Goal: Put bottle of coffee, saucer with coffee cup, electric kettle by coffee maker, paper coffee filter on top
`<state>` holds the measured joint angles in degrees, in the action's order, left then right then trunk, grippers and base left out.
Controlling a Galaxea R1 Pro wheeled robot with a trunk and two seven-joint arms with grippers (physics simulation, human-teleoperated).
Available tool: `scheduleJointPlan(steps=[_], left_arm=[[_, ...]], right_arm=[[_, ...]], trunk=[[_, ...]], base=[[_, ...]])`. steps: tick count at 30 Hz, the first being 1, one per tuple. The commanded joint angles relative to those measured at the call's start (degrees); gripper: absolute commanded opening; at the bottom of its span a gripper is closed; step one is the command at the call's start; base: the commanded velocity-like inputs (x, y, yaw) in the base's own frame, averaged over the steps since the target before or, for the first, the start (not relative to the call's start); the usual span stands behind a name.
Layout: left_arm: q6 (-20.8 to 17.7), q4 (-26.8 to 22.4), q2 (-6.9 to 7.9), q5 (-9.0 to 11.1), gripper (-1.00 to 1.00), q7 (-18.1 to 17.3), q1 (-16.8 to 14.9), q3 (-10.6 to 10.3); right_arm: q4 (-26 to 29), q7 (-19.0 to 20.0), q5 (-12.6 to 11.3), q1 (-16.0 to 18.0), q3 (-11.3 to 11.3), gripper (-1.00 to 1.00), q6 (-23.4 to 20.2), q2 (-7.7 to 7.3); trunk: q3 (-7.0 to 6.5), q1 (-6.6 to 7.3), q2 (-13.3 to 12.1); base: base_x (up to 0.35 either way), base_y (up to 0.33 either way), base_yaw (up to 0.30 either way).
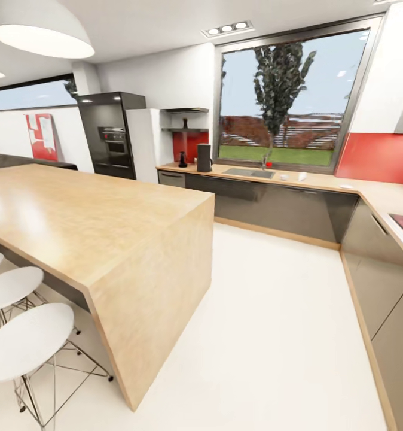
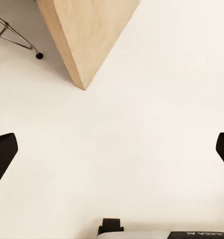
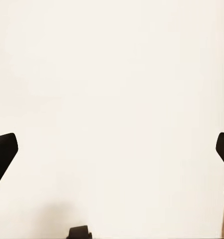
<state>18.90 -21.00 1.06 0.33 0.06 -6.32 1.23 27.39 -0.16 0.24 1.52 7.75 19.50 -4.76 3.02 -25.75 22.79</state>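
Nearest the head camera, three white round stools (image 1: pixel 22 341) on wire legs stand along the near side of a long light wood island (image 1: pixel 88 221), whose slab end drops to the pale floor (image 1: pixel 273 335). The left end effector (image 2: pixel 112 149) hangs over that floor with its two dark fingertips (image 2: pixel 2 154) spread wide and nothing between them; the lower corner of the island's end panel and one stool foot show beyond it. The right end effector (image 3: pixel 112 152) is likewise spread wide over bare floor, holding nothing. Across the room, the table (image 1: pixel 321 181) runs along the window wall and turns at the right corner along the red wall panel. Toward its left end the coffee maker (image 1: pixel 204 157) stands upright, its long axis vertical; which way its front faces cannot be told at this distance. Just left of it, apart from it, the kettle (image 1: pixel 182 160) stands upright, shorter and dark. Above them two thin dark shelves (image 1: pixel 185 129) jut from the wall, and a small dark thing on the lower one is too small to name. A sink (image 1: pixel 248 173) is set into the table under the window, and farther right a small white object (image 1: pixel 301 176), too small to name, lies near the front edge.
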Motion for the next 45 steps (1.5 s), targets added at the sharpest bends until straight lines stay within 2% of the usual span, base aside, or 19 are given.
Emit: scheduleJointPlan(steps=[1, 26, 36, 45], left_arm=[[0.2, 0.0, -0.01, 0.0, 1.00, 0.0, 0.0, 0.1], [0.2, 0.0, 0.00, 0.1, 1.00, -0.1, 0.0, 0.1], [0.2, 0.0, -0.01, 0.0, 1.00, -0.1, 0.0, 0.1], [0.2, 0.0, -0.01, 0.0, 1.00, -0.1, 0.0, 0.1]], right_arm=[[-0.1, 0.0, 0.0, 0.1, 0.0, 1.00, 0.2, 0.01], [-0.1, 0.0, 0.0, 0.1, 0.1, 1.00, 0.2, 0.01], [-0.1, 0.0, 0.0, 0.1, 0.1, 1.00, 0.2, 0.01], [-0.1, 0.0, 0.0, 0.1, 0.0, 1.00, 0.2, 0.01]], trunk=[[0.13, -0.03, 0.1], [0.13, -0.03, 0.1], [0.13, -0.03, 0.1], [0.13, -0.03, 0.1]], base=[[0.000, 0.000, -0.300], [0.006, 0.000, -0.300], [0.272, -0.004, -0.300], [0.321, -0.140, -0.300]])
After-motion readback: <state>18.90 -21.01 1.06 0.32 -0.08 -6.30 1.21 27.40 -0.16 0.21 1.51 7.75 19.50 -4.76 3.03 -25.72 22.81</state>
